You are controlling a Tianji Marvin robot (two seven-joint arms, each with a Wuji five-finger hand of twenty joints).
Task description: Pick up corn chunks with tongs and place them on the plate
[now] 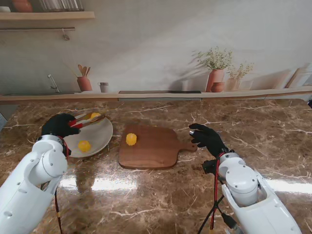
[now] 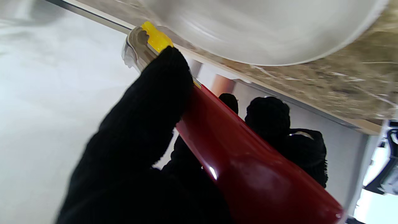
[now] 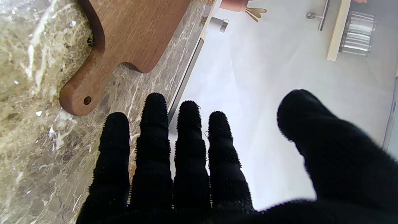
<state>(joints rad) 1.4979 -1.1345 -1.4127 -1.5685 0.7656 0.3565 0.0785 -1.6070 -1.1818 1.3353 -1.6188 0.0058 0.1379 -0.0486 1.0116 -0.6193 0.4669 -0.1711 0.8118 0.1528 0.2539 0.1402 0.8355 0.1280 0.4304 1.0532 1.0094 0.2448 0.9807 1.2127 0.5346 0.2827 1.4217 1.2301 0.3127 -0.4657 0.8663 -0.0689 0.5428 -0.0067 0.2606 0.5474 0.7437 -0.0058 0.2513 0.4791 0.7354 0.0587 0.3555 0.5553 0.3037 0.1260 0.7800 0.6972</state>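
Note:
My left hand (image 1: 58, 125) is shut on red-handled tongs (image 1: 84, 121), whose tips pinch a yellow corn chunk (image 1: 95, 115) over the far side of the white plate (image 1: 102, 136). A second corn chunk (image 1: 84, 145) lies on the plate nearer to me. A third chunk (image 1: 131, 139) sits on the wooden cutting board (image 1: 151, 148). In the left wrist view the red tongs (image 2: 248, 168) run between my gloved fingers (image 2: 146, 121), with the corn chunk (image 2: 157, 39) at their tips beside the plate (image 2: 279, 37). My right hand (image 1: 207, 138) hovers open beside the board's handle (image 3: 80, 99).
The brown marble counter (image 1: 195, 195) stretches all around. Along the back ledge stand a terracotta utensil pot (image 1: 84, 83), a small cup (image 1: 103, 87) and potted plants (image 1: 216, 73). A shelf (image 1: 46, 15) hangs at the upper left.

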